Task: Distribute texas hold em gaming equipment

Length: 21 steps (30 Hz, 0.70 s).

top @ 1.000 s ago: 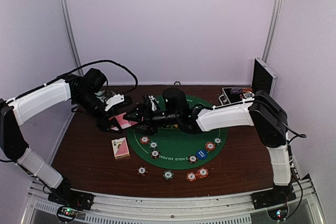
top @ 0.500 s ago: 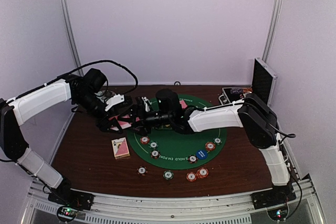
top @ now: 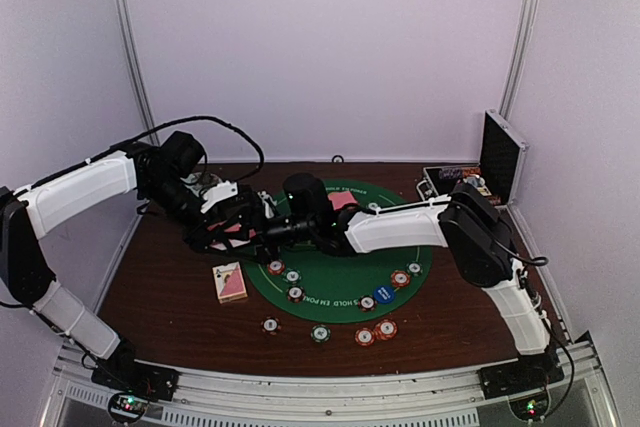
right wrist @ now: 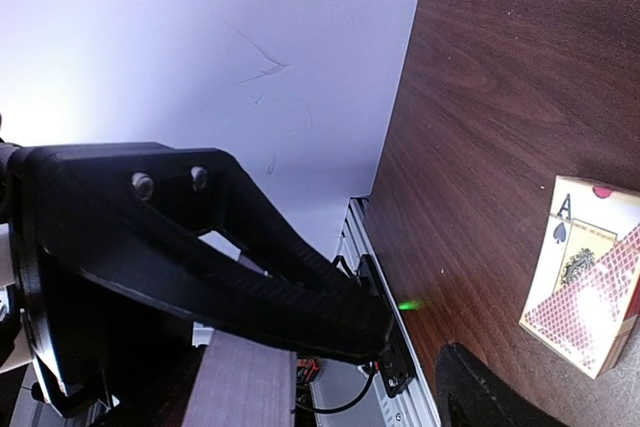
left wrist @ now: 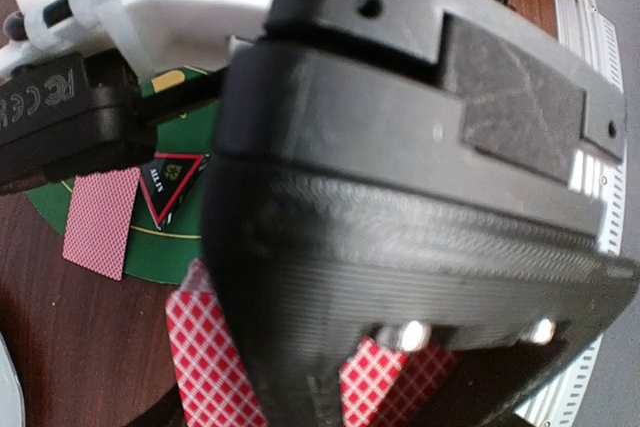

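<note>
black plastic jaws of the right gripper [top: 254, 228] stand parted in the right wrist view. a pale blurred slab sits between them; what it is cannot be told. the left gripper [top: 218, 229] meets it tip to tip over the left rim of the green mat [top: 345, 259]. in the left wrist view the right gripper's body hides the left fingers, so how far the left gripper is open cannot be told.

the pink-backed playing cards [left wrist: 205, 372] show at the meeting point, under the right gripper's body. which gripper grips them cannot be told.

on the mat beyond lies the triangle marker [left wrist: 165, 182]. a single card [left wrist: 100, 222] lies across the mat's rim, partly on the wooden table [top: 160, 287].

a card box [top: 230, 283] rests on the table just left of the mat. striped chips [top: 292, 276] lie on the mat's near part, with more on the table beside its near rim. the blue disc [top: 383, 294] lies among those on the mat.

the aluminium case [top: 495, 159] stands open at the far right corner.
</note>
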Available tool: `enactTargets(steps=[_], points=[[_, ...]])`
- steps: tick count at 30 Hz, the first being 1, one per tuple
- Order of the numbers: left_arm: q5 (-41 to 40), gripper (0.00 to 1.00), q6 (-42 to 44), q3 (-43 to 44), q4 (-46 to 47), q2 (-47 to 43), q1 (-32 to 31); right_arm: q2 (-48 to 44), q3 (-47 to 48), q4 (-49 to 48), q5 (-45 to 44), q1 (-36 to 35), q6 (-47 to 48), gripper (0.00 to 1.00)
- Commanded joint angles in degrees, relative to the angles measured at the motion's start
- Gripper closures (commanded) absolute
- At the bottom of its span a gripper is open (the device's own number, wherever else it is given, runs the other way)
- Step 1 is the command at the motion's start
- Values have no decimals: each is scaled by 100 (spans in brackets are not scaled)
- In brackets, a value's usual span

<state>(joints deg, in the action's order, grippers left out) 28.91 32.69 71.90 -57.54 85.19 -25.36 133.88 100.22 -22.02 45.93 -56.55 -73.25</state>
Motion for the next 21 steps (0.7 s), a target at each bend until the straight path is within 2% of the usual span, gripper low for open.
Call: enactTargets(steps=[1, 5, 14, 21], points=[[57, 100, 114, 87, 84, -68, -30, -84, -254, 215, -16, 84, 49, 29], [47, 100, 123, 74, 77, -95, -30, -268, -511, 227, -57, 165, 82, 37], [41, 100, 141, 77, 85, -98, -30, -609, -811, 293, -84, 222, 230, 46], [38, 100, 141, 48, 85, -112, -31, -759, -943, 294, -92, 232, 250, 59]])
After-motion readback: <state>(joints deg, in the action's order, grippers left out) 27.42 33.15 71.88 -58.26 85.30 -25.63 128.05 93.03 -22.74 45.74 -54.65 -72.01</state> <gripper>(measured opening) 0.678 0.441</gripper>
